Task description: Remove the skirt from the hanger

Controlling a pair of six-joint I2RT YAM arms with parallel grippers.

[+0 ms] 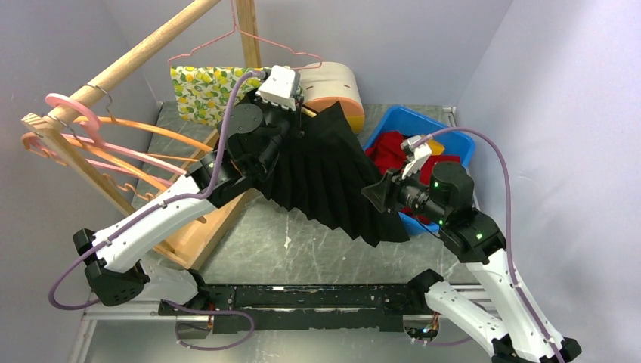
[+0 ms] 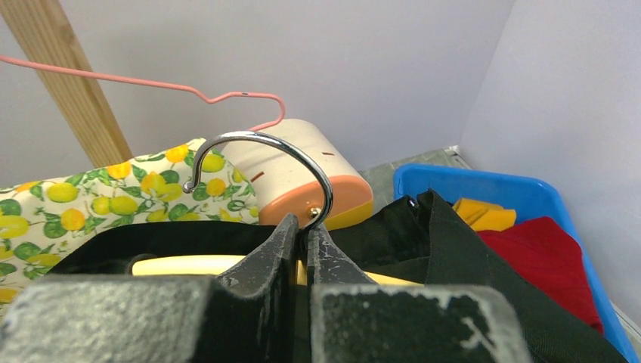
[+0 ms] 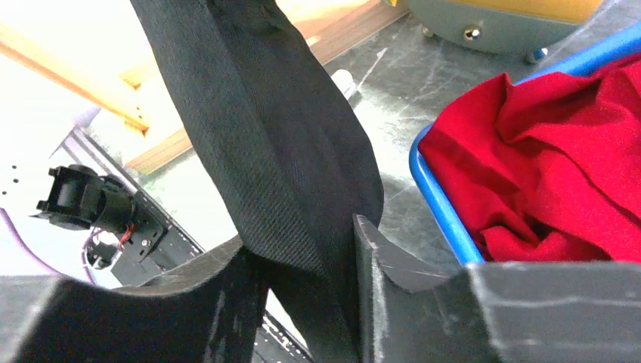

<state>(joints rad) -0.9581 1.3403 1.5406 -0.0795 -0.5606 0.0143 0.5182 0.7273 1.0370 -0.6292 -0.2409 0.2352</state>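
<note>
**Skirt hanging between two hands, hook pinched by the left**

From above, we see the black pleated skirt (image 1: 325,178) stretched slantwise over the grey desk (image 1: 302,253). Its top is raised at the left hand (image 1: 298,113) and its hem reaches down toward the right hand (image 1: 374,193). A wooden rack (image 1: 136,57) with pink and orange hangers (image 1: 83,121) stands to the left. A lemon-print cloth (image 1: 200,91) hangs at the back beside a cream drum (image 1: 344,83). A blue bin (image 1: 453,136) with a red cloth (image 1: 387,147) in it sits just right of the skirt.

From the left wrist, we see the left hand (image 2: 305,227) pressed together on the foot of the metal hook (image 2: 264,140) of the hanger (image 2: 189,265). The hanger's pale bar lies just below the fingers, and the skirt's (image 2: 408,227) black waistband runs over it. Behind are the lemon-print cloth (image 2: 75,204), the cream drum (image 2: 295,170), a pink wire hanger (image 2: 151,83) and the blue bin (image 2: 484,185), which holds a yellow cloth (image 2: 484,215) and the red cloth (image 2: 544,249).

From the right wrist, we see the right hand (image 3: 302,242) spread. A thick fold of the skirt (image 3: 287,151) comes down from the upper left and passes between its fingers (image 3: 378,257). The fold lies against the right finger. The blue bin's rim (image 3: 438,204) and the red cloth (image 3: 552,159) are close on the right, with the desk (image 3: 423,83) behind.
</note>
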